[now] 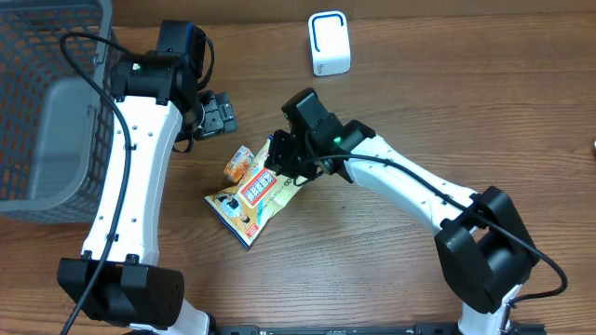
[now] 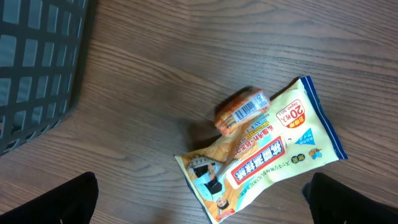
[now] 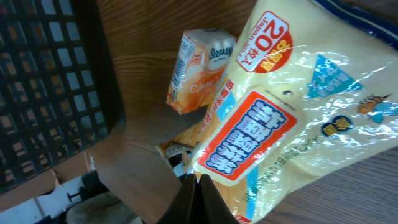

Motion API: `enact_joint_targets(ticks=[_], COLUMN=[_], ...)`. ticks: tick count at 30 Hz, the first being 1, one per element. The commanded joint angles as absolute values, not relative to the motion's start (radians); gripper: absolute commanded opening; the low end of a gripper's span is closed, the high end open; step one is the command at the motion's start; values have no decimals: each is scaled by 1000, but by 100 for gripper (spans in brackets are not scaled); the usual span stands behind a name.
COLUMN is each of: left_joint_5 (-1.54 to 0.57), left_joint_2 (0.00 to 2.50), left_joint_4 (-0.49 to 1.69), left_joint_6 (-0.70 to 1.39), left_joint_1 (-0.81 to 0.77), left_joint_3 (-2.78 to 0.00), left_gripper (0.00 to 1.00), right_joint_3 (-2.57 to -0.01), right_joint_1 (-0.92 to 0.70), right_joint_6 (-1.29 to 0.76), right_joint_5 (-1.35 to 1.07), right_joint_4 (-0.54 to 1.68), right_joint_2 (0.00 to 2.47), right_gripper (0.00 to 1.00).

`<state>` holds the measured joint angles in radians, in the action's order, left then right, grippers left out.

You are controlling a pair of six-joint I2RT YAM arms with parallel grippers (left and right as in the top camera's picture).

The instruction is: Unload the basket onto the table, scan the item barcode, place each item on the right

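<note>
From overhead, a grey mesh basket (image 1: 47, 112) fills the left edge of the wooden table (image 1: 419, 93), and a white scanner box (image 1: 329, 44) sits at the far side, well apart from everything else. The snack bag (image 1: 250, 200) lies flat near the middle of the table, with a small orange packet (image 1: 240, 164) touching its far-left edge. The left arm reaches forward along the basket's side, its left gripper (image 1: 220, 113) spread wide and hanging over bare wood just beyond the packet, touching nothing. The right arm stretches in from the near right corner, elbow bent, and its right gripper (image 1: 284, 158) hangs over the bag's far end, hiding that corner. In the left wrist view, the packet shows a barcode on its upturned face and rests against the bag's upper edge; the basket wall stands at the upper left, and the two dark fingers (image 2: 59, 199) sit far apart in the bottom corners with only table and bag between them. In the right wrist view, the bag fills most of the frame, the packet lies beyond it beside the basket, and the fingertips (image 3: 196, 199) are pressed together at the bottom, above the bag
</note>
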<state>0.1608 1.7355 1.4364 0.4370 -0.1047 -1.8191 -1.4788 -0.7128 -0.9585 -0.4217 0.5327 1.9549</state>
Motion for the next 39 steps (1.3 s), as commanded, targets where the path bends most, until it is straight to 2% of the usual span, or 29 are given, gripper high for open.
enact_joint_targets(ticks=[1,12,20,24,33,39], left_joint_5=[160,160,160,160,160,160], left_joint_2=[1741,1741,1741,1741,1741,1741], left_joint_4=[1436,1436,1436,1435,1436,1435], left_joint_6=[426,426,426,426,426,426], left_joint_1=[-105,-105,-105,-105,-105,-105], left_joint_3=[-1827,-1827,-1827,-1827,-1827,-1827], left_gripper=[100,100,100,100,100,100], right_joint_3=[-1472,-1472,-1472,-1472,-1473,-1558], right_joint_1=[-723,-752,-740,-707,-607,-514], right_joint_6=[-1048,-991,-962,-961,-896,-712], right_joint_5=[-407,-449,-346,-233,-181,-309], right_joint_4=[517,435,557,635,661,766], right_joint_2=[2000,2140,2157,2157,2157,2156], right_gripper=[4,4,4,4,4,4])
